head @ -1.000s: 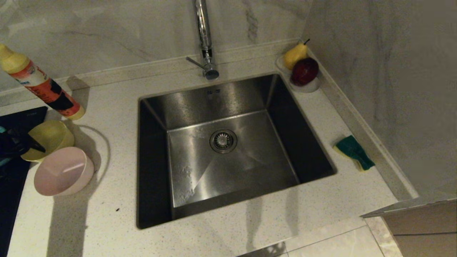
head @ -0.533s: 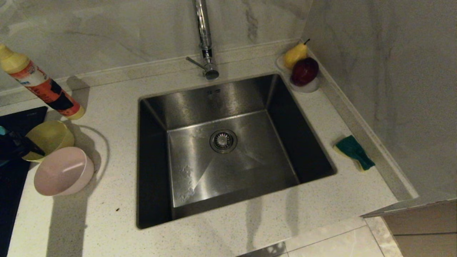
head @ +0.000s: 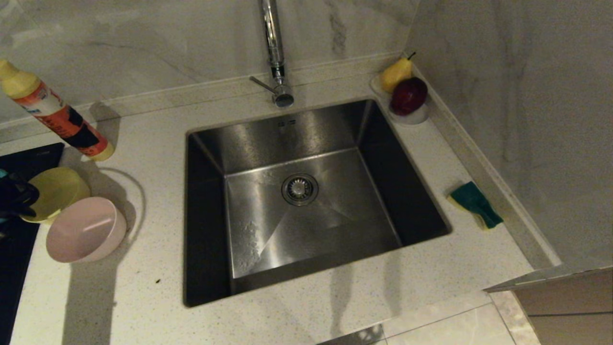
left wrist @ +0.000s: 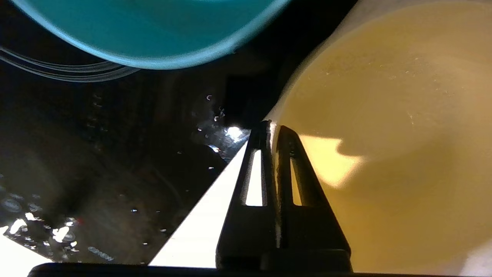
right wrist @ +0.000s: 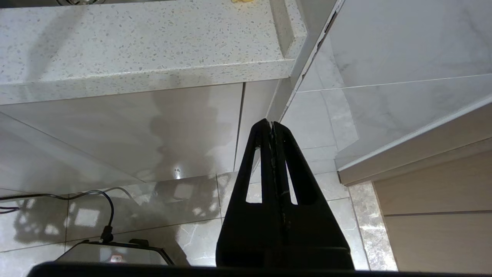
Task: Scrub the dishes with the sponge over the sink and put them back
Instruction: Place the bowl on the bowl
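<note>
Left wrist view is showing the left gripper (left wrist: 272, 129) pinching the rim of the pale yellow bowl (left wrist: 388, 127), one finger sitting inside the wall and the other outside, jaws pressed nearly together on the thin plastic. Just beyond, the light blue bowl (left wrist: 153, 30) is being cut off by the frame edge, resting over a black glossy cooktop (left wrist: 96, 154).

From the head camera the left gripper (head: 19, 196) is lying at the far left edge, mostly out of frame, and the yellow bowl (head: 55, 199) is touching the pale pink bowl (head: 86, 229). A detergent bottle (head: 55, 117) is standing behind them. Open counter is separating the bowls from the sink (head: 306, 201), under the chrome tap (head: 275, 52). The sponge (head: 476, 205) is lying right of the basin, green face up, long axis slanting along the upstand.

The right gripper (right wrist: 272, 125) is hanging out past the countertop edge (right wrist: 146, 79), fingers pressed together on nothing.
</note>
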Controlling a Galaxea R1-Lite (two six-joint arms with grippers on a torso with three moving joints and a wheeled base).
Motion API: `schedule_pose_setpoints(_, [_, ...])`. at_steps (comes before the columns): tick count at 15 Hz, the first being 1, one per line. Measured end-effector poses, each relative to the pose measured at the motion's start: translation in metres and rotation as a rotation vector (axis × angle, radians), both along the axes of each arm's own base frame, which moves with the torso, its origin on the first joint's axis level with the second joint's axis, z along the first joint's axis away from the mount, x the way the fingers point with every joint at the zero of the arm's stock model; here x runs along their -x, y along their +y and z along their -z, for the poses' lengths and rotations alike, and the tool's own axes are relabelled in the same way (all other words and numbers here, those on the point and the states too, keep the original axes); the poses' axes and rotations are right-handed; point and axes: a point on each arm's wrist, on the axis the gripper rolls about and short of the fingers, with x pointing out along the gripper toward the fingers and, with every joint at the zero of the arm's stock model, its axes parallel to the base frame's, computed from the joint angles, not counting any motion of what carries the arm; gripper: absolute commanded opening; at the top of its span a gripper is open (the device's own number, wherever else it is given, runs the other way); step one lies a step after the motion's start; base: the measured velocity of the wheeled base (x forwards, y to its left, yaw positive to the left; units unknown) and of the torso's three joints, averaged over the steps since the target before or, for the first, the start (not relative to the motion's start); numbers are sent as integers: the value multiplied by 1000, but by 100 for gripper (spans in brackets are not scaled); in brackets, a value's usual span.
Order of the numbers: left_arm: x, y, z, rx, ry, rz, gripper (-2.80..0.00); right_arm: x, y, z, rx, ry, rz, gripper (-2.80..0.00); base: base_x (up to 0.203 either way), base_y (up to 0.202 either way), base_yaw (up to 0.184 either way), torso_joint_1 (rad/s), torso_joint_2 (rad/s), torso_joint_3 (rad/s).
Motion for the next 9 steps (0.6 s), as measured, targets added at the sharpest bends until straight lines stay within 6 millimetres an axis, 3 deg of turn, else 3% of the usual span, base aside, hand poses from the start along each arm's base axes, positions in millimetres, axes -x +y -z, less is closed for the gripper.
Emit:
schedule_pose_setpoints(5, [0, 2, -8, -17, -23, -6, -280, 0, 0, 0, 0, 0, 0, -280, 0, 0, 0, 0, 0, 0])
schedule_pose_setpoints(9, [0, 3, -27, -54, -80, -13, -280, 0, 0, 0, 0, 0, 0, -280, 0, 0, 0, 0, 0, 0])
